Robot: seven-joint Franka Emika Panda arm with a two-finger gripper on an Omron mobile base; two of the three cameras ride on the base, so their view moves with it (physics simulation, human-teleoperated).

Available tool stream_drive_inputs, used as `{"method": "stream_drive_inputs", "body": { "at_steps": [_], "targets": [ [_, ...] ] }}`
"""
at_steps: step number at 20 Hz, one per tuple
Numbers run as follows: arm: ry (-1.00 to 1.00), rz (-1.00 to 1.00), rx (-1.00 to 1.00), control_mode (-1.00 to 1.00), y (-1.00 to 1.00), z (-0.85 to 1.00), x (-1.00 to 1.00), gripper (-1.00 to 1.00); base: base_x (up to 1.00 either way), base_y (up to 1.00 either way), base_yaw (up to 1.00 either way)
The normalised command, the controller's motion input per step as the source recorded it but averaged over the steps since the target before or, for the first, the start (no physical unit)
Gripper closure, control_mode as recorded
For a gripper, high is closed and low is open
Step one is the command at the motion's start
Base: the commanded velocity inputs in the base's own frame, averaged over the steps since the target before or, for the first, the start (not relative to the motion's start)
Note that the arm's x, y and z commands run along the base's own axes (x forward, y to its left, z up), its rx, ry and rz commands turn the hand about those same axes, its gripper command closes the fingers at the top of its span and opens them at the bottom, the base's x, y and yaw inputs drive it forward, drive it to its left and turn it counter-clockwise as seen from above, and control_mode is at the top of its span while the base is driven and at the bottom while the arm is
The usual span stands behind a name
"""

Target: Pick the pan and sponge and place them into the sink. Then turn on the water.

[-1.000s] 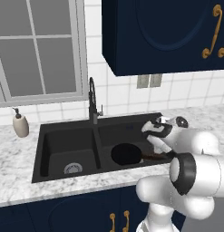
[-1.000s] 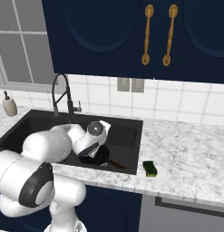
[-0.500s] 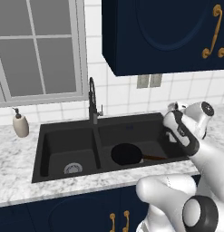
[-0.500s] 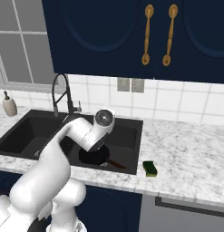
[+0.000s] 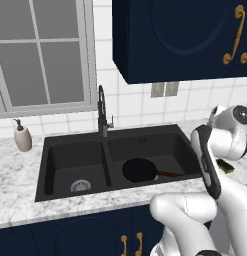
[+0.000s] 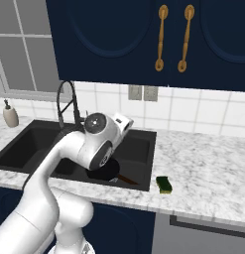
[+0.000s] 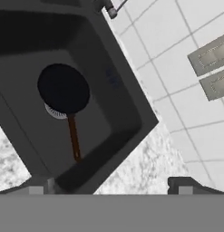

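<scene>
Nearest the base, the sponge (image 6: 165,184) sits on the marble counter (image 6: 213,173) just right of the sink (image 6: 144,166), lying flat, its short length running front to back and a yellow face showing toward the front edge (a sliver of it peeks past the arm in the left base view too). Next in, the pan (image 5: 139,170) lies flat in the sink's right basin, right over the drain, its long thin handle (image 5: 169,174) stretching out toward the right wall of the basin. The gripper (image 7: 109,186) hangs above that basin with its fingers spread wide and nothing between them. Further back, the gooseneck faucet (image 5: 102,110) stands behind the divider, and the soap dispenser (image 5: 22,137) waits far left by the window.
</scene>
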Motion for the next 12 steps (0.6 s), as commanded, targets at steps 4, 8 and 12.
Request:
{"method": "stream_drive_inputs", "body": {
  "at_steps": [4,8,12],
  "targets": [
    [0.0,-0.48,0.08,-1.0,-0.41,0.14,-0.69,-1.0,0.0,0.0,0.0],
    [0.09,-0.39,0.16,-1.0,-0.39,0.16,-0.68,-1.0,0.0,0.0,0.0],
    [0.17,-0.17,0.17,-1.0,-0.48,0.14,-0.44,-1.0,0.0,0.0,0.0]
  ]
}}
